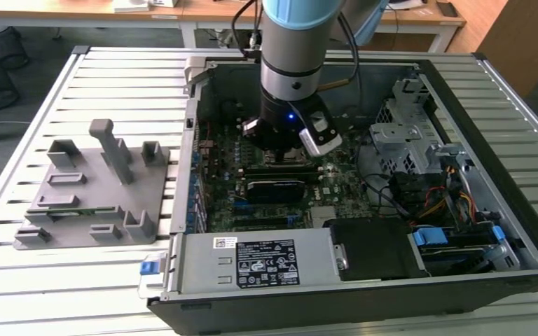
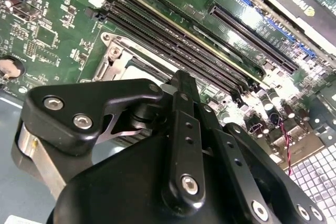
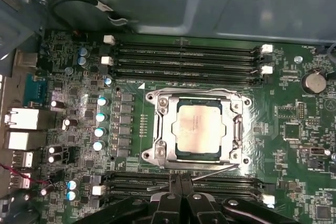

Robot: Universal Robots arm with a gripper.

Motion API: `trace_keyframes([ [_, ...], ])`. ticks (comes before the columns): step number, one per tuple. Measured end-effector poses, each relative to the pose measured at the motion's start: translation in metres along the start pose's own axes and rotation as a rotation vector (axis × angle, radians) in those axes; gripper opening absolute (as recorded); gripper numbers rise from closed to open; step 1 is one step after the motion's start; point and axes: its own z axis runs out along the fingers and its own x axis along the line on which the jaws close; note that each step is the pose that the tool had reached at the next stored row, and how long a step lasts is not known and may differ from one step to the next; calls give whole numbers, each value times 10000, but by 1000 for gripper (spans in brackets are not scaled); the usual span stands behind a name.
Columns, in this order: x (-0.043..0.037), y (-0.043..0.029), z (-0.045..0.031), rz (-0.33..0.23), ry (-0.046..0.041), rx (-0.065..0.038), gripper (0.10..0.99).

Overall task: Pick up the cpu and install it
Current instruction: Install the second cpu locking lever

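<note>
Already the one cpu (image 3: 198, 129) lies flat in the metal-framed socket (image 3: 159, 129) on the green motherboard (image 3: 294, 129), just ahead of the pincer (image 3: 180, 182) in the first wrist view. It is a small square chip with a pale silver-white top, dully shining, with faint marks on it too small to read. The pincer's two black fingers (image 3: 173, 184) stand pressed together with no gap between them and nothing held, their tips over the board at the socket's near edge, apart from the chip. Four long dark memory slots (image 3: 184, 59) run beyond the socket, and more lie beside the pincer. In the exterior view the single arm reaches down into the open computer case (image 1: 521, 175), the pincer (image 1: 293, 147) low over the board; well off to its side one grey fixture (image 1: 92, 203) sits on the slatted tabletop (image 1: 26, 280). A white label (image 1: 267, 262) on the power supply carries print too small to read.
</note>
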Motion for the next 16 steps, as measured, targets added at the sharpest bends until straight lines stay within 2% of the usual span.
trace_keyframes([
  [8,37,-29,64,2,18,-17,106],
  [10,49,-36,65,1,15,-96,106],
  [16,60,-75,67,4,-3,-498,106],
])
